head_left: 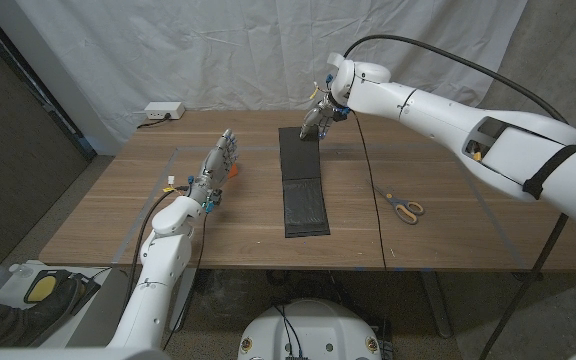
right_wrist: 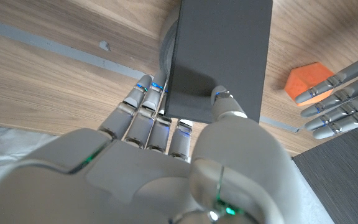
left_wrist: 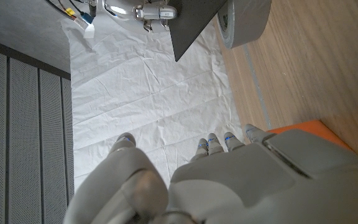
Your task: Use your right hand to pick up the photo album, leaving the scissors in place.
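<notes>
Right robot hand [right_wrist: 185, 134] (gripping) photo album [right_wrist: 219, 56]

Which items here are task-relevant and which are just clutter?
Job:
- long black photo album, far end pinched by the right hand
- yellow-handled scissors, to stay put

Lying about:
- orange block by the left hand
- grey tape roll
- white power strip

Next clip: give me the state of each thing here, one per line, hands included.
photo album: open, near end low, far end held up off the table by the right hand
right hand: holds the album's far edge, thumb on top
left hand: holds nothing, fingers straight and apart
scissors: flat on the table, untouched
orange block: on the table beside the left hand
</notes>
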